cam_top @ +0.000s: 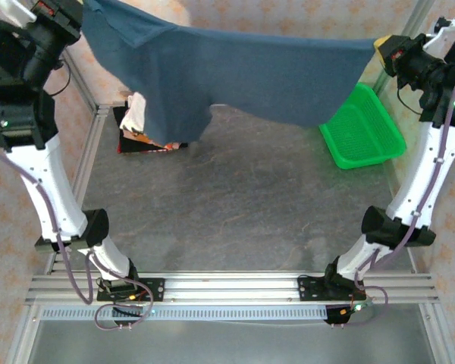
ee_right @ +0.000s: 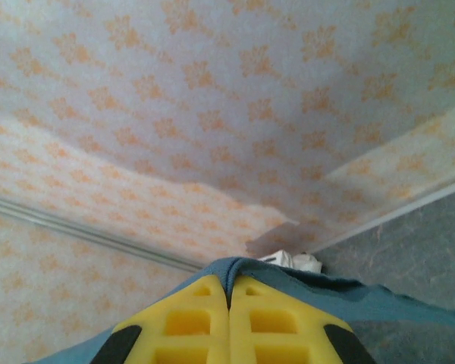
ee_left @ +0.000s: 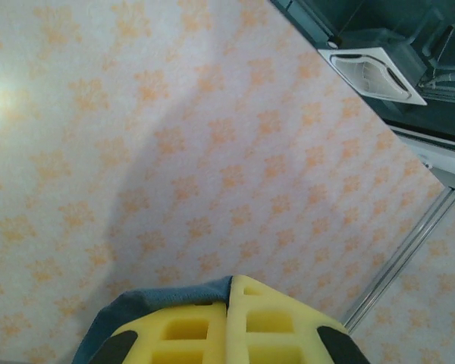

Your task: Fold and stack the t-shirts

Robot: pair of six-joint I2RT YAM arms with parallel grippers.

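High over the counter (cam_top: 243,220), the shirt (cam_top: 250,72) hangs stretched between the left tool (ee_left: 229,303) and right tool (ee_right: 229,296), each clamped on an edge. Spreading is in hand; next, I judge, it should be lowered flat, clear of the folded stack (cam_top: 136,130).

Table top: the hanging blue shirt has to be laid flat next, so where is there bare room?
The table is bare across its middle and near side, between the folded stack at far left and the green basket at far right. Those two far corners are crowded.

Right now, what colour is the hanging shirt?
Plain dusty navy-blue shirt; the top external view shows it best.
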